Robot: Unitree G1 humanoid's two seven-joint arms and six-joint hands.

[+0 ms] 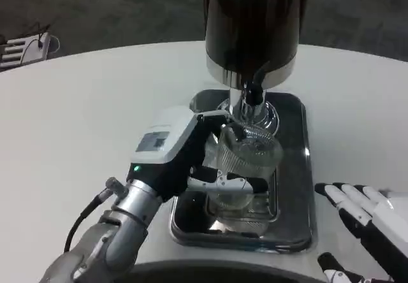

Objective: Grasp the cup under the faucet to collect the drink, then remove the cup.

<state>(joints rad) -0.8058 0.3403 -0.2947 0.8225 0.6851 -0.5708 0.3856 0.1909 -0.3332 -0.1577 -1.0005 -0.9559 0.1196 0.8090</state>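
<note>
**Positioning the cup under the faucet**

The ribbed glass cup point(247, 162) is held by the left hand point(185, 155), whose fingers point(223, 182) are wrapped around its side. The cup is seen tilted, its mouth turned toward the faucet point(253, 95) of the dark drink dispenser point(255, 21), and it sits above the steel drip tray point(299, 168) on the white table point(95, 104). No drink can be made out in the cup (the glass is clear and its contents are hard to judge).

For this step to be done well, the cup should be brought upright so that its rim lies level, and its mouth should be centred directly beneath the spout. The grasp should be kept firm around the ribbed wall, since a filling cup is likely to grow heavier and could slip. The rim should be kept apart from the spout, so that nothing is knocked.

The right hand point(370, 222) rests just beside the tray's right edge, fingers spread and holding nothing; it is judged available to work the tap.
</note>
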